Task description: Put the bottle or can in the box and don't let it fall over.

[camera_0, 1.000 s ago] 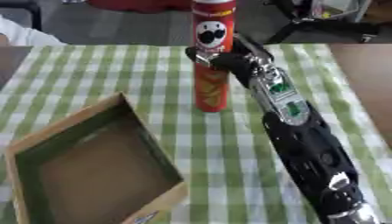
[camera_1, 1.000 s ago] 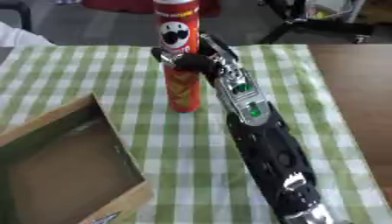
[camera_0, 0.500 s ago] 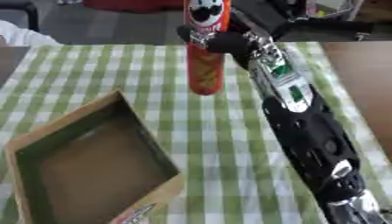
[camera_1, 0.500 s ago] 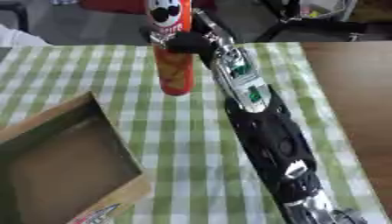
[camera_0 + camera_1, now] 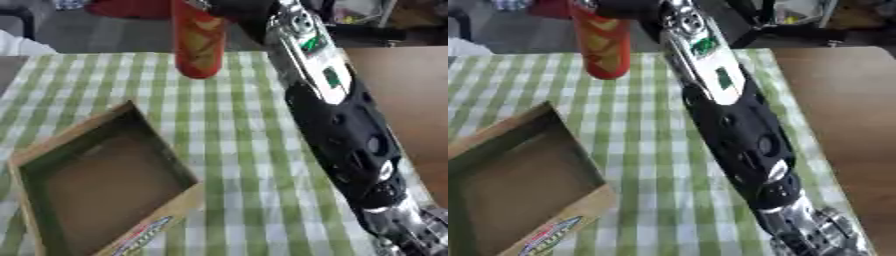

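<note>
A tall red crisp can (image 5: 199,42) with yellow crisps printed on it hangs upright above the far part of the green-checked cloth, its top cut off by the view's upper edge. My right hand (image 5: 626,7) shows only partly at the top edge, curled round the can from the right; its black and silver forearm (image 5: 337,125) runs down to the lower right. An open cardboard box (image 5: 162,142) with green inner walls lies at the lower left, nearer than the can and to its left. My left hand is out of sight.
The checked cloth (image 5: 245,165) covers the table; bare brown table (image 5: 407,100) lies to the right. A white sleeve (image 5: 17,45) shows at the far left edge. Dark furniture and a red thing stand beyond the table.
My right hand has lifted the can off the cloth and carried it up and a little left. The box shows about the same size in the picture.
</note>
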You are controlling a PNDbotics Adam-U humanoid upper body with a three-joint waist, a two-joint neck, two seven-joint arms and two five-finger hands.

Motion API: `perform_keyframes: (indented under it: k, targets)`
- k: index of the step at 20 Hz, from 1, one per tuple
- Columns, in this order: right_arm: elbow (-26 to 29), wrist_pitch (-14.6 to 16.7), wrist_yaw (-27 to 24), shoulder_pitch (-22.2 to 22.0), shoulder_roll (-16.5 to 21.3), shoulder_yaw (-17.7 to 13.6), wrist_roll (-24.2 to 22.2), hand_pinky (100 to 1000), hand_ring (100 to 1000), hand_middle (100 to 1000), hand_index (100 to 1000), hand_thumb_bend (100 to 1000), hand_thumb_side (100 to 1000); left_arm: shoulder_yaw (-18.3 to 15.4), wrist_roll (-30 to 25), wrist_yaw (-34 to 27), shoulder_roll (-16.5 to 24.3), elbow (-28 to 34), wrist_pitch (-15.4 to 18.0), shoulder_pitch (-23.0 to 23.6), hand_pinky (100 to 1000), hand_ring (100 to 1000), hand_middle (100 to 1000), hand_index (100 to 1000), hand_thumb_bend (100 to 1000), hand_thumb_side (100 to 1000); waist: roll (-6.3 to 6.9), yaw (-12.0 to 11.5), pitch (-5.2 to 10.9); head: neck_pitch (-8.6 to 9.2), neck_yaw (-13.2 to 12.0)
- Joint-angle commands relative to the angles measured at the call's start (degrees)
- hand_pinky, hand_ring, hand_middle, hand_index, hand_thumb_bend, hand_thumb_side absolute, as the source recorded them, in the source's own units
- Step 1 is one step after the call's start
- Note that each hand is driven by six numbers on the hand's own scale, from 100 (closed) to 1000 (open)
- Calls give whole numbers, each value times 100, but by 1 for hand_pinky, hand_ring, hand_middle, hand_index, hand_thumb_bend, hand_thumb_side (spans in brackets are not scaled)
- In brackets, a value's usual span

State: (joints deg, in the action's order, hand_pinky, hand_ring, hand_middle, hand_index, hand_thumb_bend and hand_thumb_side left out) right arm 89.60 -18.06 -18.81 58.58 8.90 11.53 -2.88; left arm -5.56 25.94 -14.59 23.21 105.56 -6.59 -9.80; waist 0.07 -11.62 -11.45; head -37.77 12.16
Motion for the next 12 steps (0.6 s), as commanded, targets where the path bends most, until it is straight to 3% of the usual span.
perform_keyframes:
  k: [1, 12]
  targets:
    - [212, -145, -97, 162, -230, 213, 33, 910, 535, 667, 429, 100, 100, -66, 33, 34, 195, 44, 2, 2, 863, 870, 751, 772, 506, 688, 15, -8, 167, -92, -36]
    - [370, -391, -33, -327, -996, 706, -92, 907, 533, 667, 428, 100, 100, -54, 36, 50, 233, 25, -2, 43, 862, 869, 751, 772, 509, 687, -53, -77, 268, -228, 24]
